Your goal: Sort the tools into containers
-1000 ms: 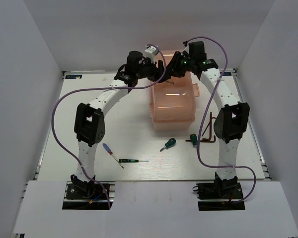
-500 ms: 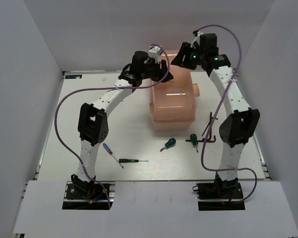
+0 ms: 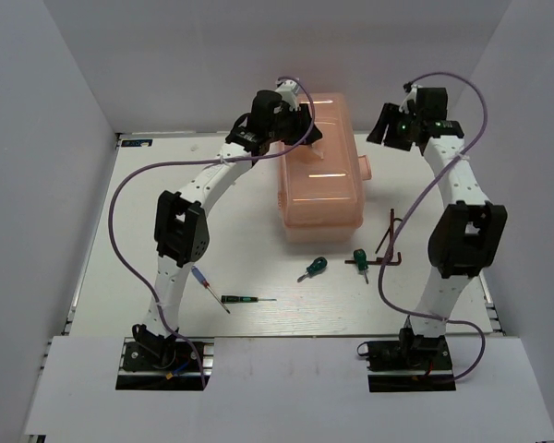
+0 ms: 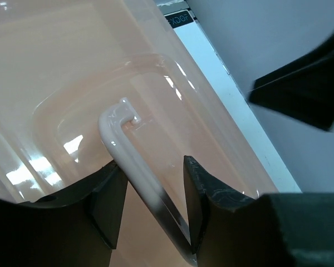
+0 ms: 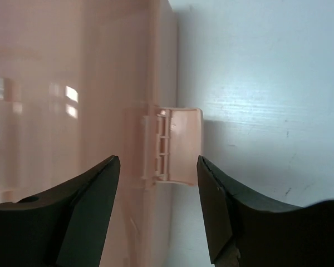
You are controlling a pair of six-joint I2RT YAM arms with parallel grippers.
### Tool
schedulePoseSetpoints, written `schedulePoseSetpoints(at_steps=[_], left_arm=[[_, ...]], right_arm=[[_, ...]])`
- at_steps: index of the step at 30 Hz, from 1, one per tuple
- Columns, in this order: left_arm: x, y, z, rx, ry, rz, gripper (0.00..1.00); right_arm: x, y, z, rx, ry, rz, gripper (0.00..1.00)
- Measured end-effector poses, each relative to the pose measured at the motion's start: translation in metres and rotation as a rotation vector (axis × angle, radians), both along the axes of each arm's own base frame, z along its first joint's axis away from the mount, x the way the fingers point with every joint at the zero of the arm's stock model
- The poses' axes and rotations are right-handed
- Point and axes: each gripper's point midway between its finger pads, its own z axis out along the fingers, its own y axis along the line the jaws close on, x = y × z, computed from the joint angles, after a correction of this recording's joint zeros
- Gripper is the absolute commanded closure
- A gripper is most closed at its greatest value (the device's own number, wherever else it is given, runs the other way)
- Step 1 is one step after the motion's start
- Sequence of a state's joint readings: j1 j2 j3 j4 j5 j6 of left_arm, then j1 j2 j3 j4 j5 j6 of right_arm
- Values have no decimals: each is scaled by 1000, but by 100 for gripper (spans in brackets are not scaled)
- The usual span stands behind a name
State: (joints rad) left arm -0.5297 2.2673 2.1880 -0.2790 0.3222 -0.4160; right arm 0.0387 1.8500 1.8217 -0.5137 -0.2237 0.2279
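The salmon-pink toolbox [image 3: 319,189] stands closed in the middle of the table. My left gripper [image 3: 300,129] is over its lid. In the left wrist view the left gripper [image 4: 153,164] is closing on the white lid handle [image 4: 125,150], which runs slantwise between the pads. My right gripper [image 3: 386,125] hangs open beside the box's far right side. In the right wrist view the right gripper [image 5: 158,161] has the side latch [image 5: 178,146] showing beyond its gap. Two green-handled screwdrivers [image 3: 312,269] [image 3: 358,258], a hex key [image 3: 388,242], a black screwdriver [image 3: 245,299] and a blue-handled screwdriver [image 3: 201,280] lie in front.
White walls close in the table on the left, back and right. The tools lie in a loose row between the toolbox and the arm bases. Purple cables loop out from both arms.
My right gripper has swung off the lid to the box's right side and opened wider. My left gripper has stayed over the lid and narrowed onto the handle.
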Motion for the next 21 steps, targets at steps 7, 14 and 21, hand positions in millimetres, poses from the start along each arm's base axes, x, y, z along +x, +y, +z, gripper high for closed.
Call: schedulePoseSetpoints(at_steps=[7,14,21], left_arm=[[0,1,-1,-5,26,19,52],[-2,1,-3,-21,60,29,60],[-1,2,-3,-37,96,34,92]], right_arm=[[7,-9,-107,99,238,62,33],[18,-13,-144,199,304,90,46],[21,6,-147,411,334,190,100]])
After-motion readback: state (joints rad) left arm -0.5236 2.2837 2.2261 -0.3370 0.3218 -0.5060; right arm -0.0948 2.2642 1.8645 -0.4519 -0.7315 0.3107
